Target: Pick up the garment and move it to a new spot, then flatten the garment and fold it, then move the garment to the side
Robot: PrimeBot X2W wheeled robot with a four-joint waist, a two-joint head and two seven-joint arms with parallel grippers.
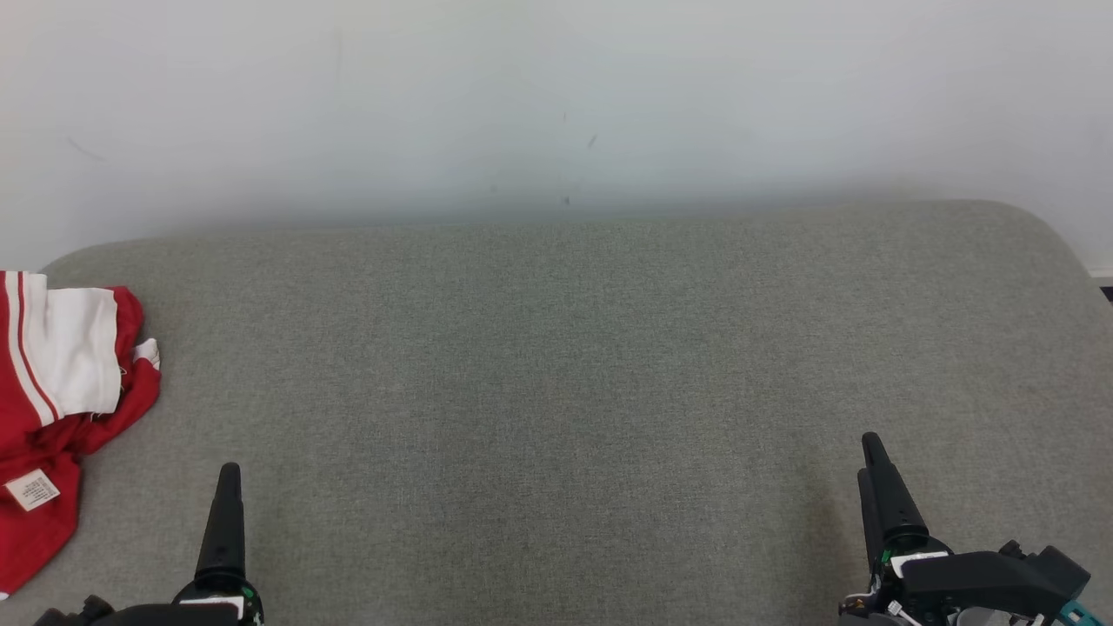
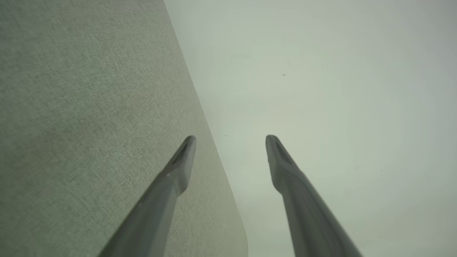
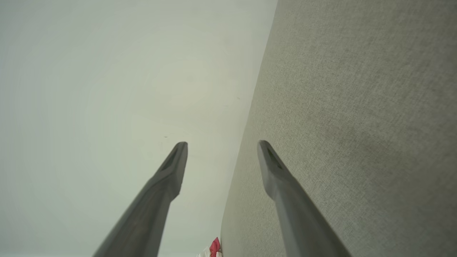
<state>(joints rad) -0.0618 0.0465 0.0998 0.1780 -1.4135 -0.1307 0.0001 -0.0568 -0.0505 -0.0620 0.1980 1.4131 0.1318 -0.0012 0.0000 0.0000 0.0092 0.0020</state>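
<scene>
Two spread, empty claws, left gripper (image 2: 230,137) and right gripper (image 3: 222,142), hover at the grey cushion's (image 1: 556,391) near edge, whose left edge holds the crumpled red-and-white garment (image 1: 61,382), likely to slide off if pinched shallowly.

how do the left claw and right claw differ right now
Position: the left claw sits close to the bunched red and white garment; the right claw is across the grey fabric surface from it.
Visible part: in the head view the right claw shows much of its black housing; the left claw shows mostly one dark finger.
Shared: both have two long dark fingers spread open, holding nothing.
</scene>
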